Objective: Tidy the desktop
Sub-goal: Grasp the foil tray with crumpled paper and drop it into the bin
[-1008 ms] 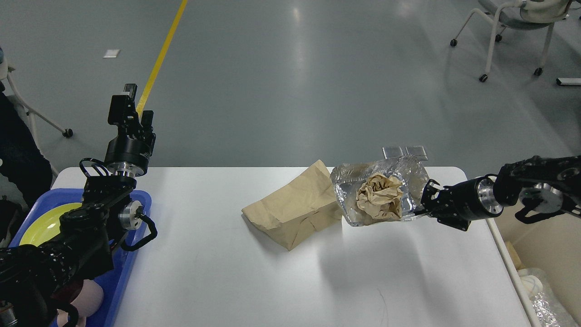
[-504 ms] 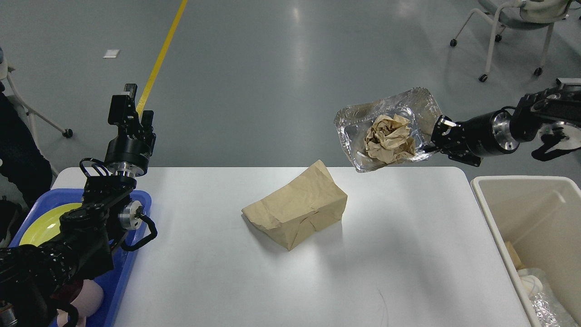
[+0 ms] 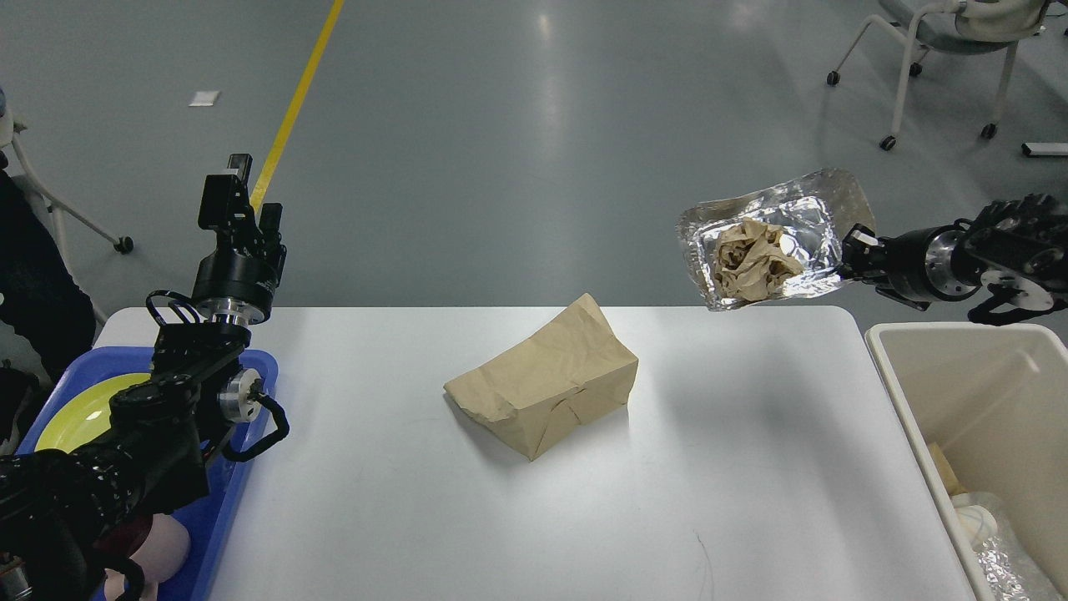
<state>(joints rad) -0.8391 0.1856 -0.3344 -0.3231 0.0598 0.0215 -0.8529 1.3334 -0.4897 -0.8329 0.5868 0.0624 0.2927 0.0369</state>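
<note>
The white desktop (image 3: 400, 517) fills the lower middle of the head view. A crumpled brown paper bag (image 3: 546, 380) lies on it near the middle. My right gripper (image 3: 853, 250) is shut on the edge of a silver foil tray (image 3: 813, 221) and holds it in the air beyond the desktop's far right corner. A crumpled brown paper wad (image 3: 755, 259) sits in the foil tray. My left gripper (image 3: 240, 196) is raised above the desktop's far left corner; its fingers are dark and I cannot tell how they stand.
A blue plastic tray (image 3: 234, 509) at the left edge holds a yellow-green plate (image 3: 79, 413). A beige plastic bin (image 3: 934, 351) stands off the right edge with rubbish inside. A wheeled chair (image 3: 943, 50) stands on the grey floor at the back right.
My right gripper has lifted the foil tray with the paper wad off the desktop and carried it up and to the right, toward the beige bin. The left arm has not moved.
</note>
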